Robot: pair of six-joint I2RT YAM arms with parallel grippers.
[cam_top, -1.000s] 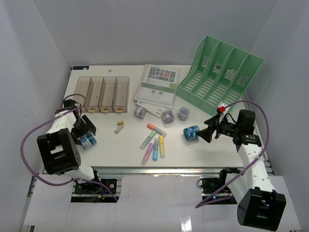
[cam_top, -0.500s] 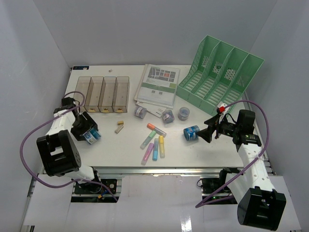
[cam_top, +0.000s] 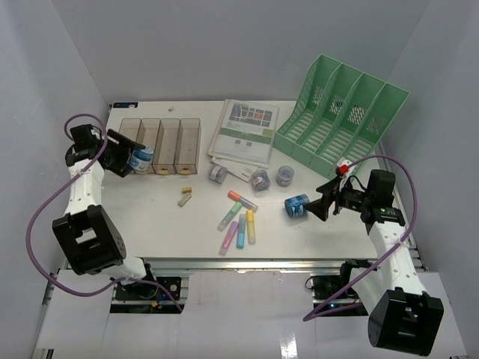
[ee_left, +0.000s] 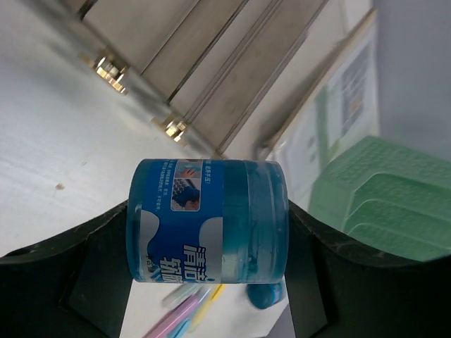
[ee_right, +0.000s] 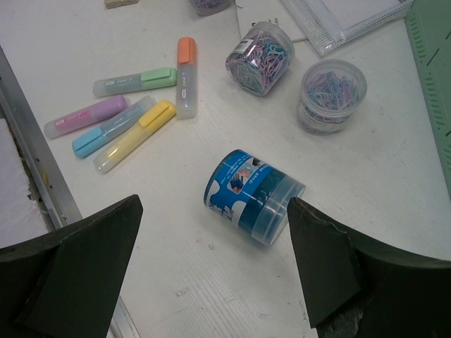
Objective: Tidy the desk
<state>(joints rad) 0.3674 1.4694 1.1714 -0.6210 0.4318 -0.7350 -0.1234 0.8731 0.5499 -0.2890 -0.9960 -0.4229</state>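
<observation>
My left gripper (cam_top: pixel 133 159) is shut on a blue jar (cam_top: pixel 140 158) and holds it in the air at the near end of the clear smoky tray (cam_top: pixel 160 142); in the left wrist view the jar (ee_left: pixel 208 220) sits sideways between the fingers. A second blue jar (cam_top: pixel 296 205) lies on its side on the white desk (cam_top: pixel 165 221). My right gripper (cam_top: pixel 327 200) is open just right of it, the jar (ee_right: pixel 252 195) between and ahead of the jaws, untouched.
Several highlighters (cam_top: pixel 239 219) lie at the desk's middle front, a small eraser (cam_top: pixel 185 197) to their left. Three jars of paper clips (cam_top: pixel 260 179) stand near a stack of papers (cam_top: pixel 245 133). A green file rack (cam_top: pixel 340 120) is at the back right.
My left gripper has lifted the blue jar off the desk's left front and carried it back and up to the smoky tray. The right arm has not moved.
</observation>
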